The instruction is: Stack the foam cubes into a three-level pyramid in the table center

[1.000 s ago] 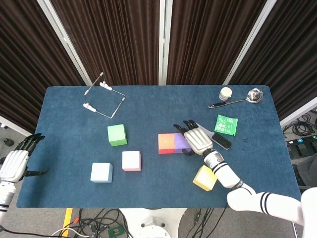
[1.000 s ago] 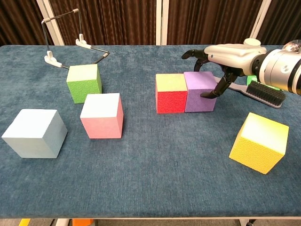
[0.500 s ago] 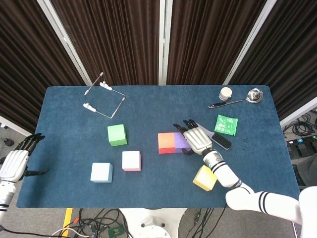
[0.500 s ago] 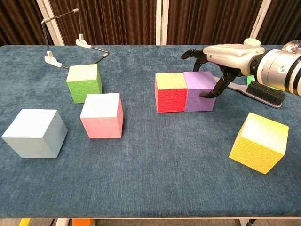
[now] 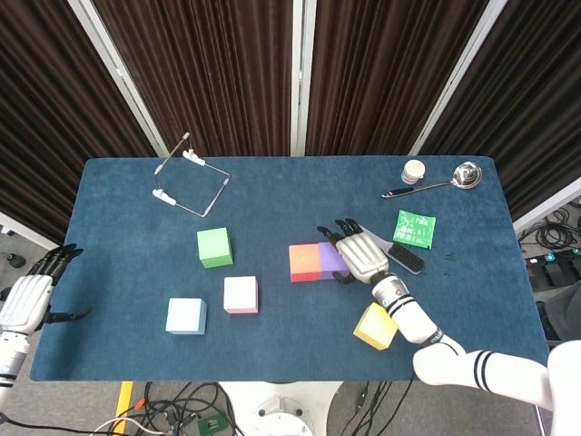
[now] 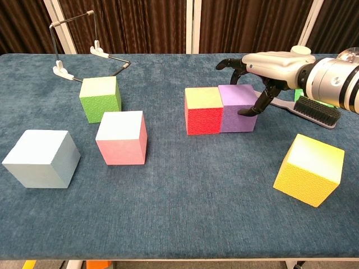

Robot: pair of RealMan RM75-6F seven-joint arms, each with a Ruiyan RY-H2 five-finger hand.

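Dark pleated curtains (image 5: 218, 73), blue table (image 5: 290, 195), floor cables (image 5: 172, 404)

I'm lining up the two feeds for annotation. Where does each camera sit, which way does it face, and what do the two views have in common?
Head view: high above the near table edge, looking steeply down on the whole blue table; shows the left hand off the table's left edge and the right hand with its arm.
Chest view: low at the near edge, looking across the tabletop toward the curtains; shows only the right hand.
Shared: the right hand beside the purple foam cube, plus all six cubes.
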